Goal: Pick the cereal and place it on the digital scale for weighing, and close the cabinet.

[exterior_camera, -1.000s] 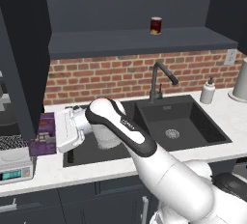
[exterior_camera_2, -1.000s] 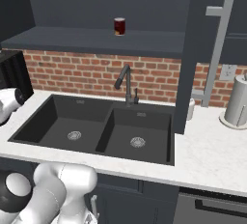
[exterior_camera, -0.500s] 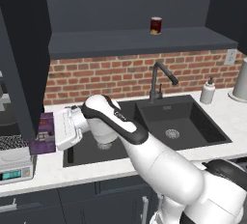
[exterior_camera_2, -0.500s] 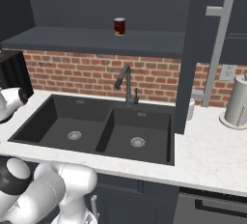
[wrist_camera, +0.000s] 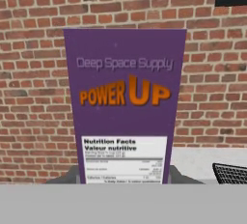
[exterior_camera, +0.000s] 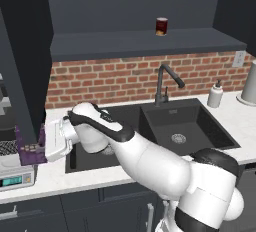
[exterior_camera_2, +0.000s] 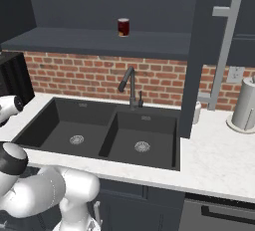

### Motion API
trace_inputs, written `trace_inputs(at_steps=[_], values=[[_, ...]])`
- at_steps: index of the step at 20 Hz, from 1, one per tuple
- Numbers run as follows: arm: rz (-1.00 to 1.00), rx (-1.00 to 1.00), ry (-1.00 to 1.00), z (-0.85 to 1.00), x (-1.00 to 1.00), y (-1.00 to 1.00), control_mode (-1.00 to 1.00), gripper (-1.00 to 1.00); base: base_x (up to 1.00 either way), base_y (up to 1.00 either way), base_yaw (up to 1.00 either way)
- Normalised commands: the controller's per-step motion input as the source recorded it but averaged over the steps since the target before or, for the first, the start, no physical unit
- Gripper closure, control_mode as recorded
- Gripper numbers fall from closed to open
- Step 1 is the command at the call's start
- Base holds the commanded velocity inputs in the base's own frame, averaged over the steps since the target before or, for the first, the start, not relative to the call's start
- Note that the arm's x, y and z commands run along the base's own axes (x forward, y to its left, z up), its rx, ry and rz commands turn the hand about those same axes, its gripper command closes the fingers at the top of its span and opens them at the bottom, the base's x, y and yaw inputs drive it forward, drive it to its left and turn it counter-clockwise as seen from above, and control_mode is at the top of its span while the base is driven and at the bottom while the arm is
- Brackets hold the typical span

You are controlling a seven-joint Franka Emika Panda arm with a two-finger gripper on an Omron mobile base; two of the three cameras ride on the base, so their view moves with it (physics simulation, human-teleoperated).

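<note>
The arm has edged further toward the left of the left base view, carrying the cereal (exterior_camera: 30, 148) closer to the scale (exterior_camera: 16, 178) at lower left. The end effector (exterior_camera: 47, 143) grips the box, not yet set down; the cabinet (exterior_camera: 25, 51) is open.

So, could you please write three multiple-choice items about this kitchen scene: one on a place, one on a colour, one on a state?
1. Where is the red can?
A. on the shelf above the sink
B. in the sink
C. on the scale

2. What colour is the cereal box?
A. green
B. purple
C. white

3. How does the cereal box stand?
A. upright
B. flat on its face
C. upside down

Answers: 1 A, the can stands above the tap. 2 B, the hand view shows a purple front. 3 A, its print reads level.
</note>
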Motion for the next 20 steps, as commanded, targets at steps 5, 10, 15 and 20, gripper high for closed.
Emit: trace_inputs(at_steps=[5,10,15,20], values=[[0.00,0.00,0.00,-0.15,0.24,0.17,-1.00,1.00,0.00,0.00,0.00],[0.00,0.00,0.00,-0.09,0.11,0.00,-1.00,1.00,0.00,0.00,0.00],[0.00,-0.01,0.00,-0.09,0.09,0.08,-1.00,1.00,0.00,0.00,0.00],[0.00,0.00,-0.03,-0.16,0.09,0.18,-1.00,1.00,0.00,0.00,0.00]])
